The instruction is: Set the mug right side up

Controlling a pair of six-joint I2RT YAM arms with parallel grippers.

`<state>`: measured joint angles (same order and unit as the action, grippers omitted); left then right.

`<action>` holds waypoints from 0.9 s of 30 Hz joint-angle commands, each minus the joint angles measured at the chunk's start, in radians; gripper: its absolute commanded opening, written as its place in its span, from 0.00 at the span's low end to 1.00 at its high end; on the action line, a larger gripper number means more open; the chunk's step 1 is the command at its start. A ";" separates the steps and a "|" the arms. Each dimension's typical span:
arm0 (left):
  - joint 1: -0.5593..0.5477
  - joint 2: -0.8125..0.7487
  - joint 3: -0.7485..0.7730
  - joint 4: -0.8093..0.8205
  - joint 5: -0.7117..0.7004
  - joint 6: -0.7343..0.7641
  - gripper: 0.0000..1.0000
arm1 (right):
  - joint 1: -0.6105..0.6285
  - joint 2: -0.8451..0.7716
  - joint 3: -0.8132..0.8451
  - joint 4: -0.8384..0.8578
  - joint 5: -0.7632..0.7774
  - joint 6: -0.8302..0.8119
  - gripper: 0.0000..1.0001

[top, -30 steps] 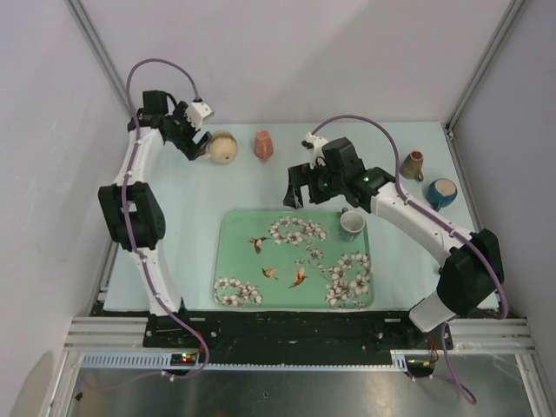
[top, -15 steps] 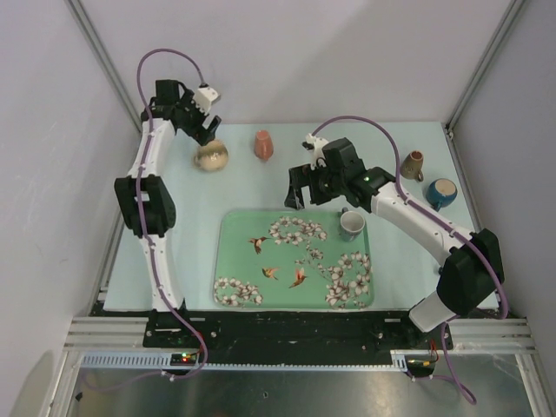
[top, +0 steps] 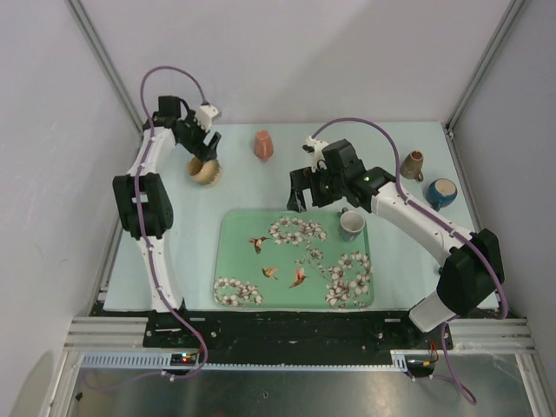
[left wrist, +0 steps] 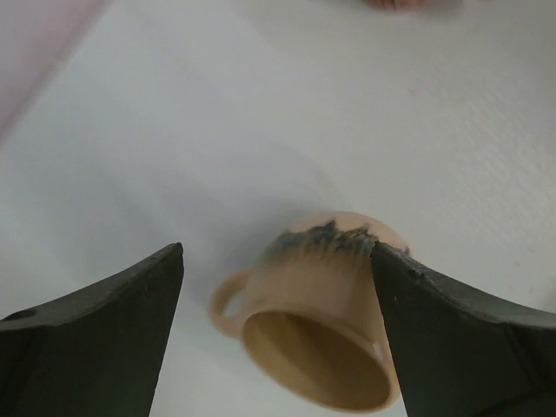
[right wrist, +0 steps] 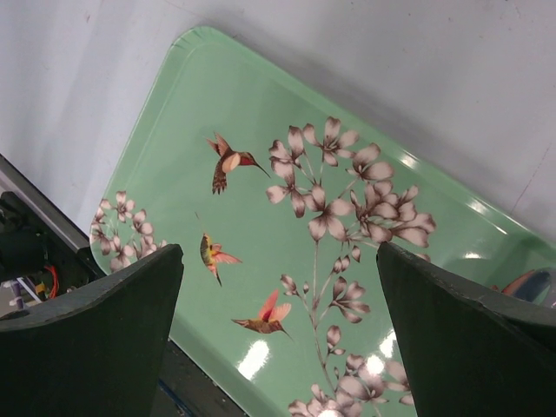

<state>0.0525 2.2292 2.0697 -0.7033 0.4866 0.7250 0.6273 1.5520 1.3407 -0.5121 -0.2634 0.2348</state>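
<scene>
Two fingers [left wrist: 95,330] around one mug [left wrist: 313,287]

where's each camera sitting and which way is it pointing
top external: above and behind the bases, looking down at the table; left arm and right arm show whole.
left wrist: on the left arm, looking down through the open left pincer at the tan mug, mouth toward the lens.
right wrist: on the right arm, looking down through the open right pincer onto the floral tray.
shared: top and left wrist both show the mug; top and right wrist both show the tray.
</scene>
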 commanded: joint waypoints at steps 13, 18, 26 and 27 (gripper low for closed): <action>0.044 -0.120 -0.095 -0.016 0.033 0.047 0.94 | 0.008 -0.017 0.003 -0.022 0.019 -0.015 0.99; 0.050 -0.131 -0.051 -0.016 0.013 -0.082 0.98 | 0.010 -0.017 0.003 -0.036 0.030 -0.018 0.99; 0.066 -0.168 -0.086 -0.016 -0.133 -0.357 0.97 | 0.019 -0.013 -0.012 -0.034 0.037 -0.015 0.99; 0.064 -0.178 -0.105 -0.017 -0.097 -0.371 0.95 | 0.020 -0.010 -0.012 -0.032 0.036 -0.014 0.99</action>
<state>0.1032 2.1670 1.9907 -0.7204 0.3889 0.5079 0.6384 1.5520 1.3361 -0.5503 -0.2401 0.2306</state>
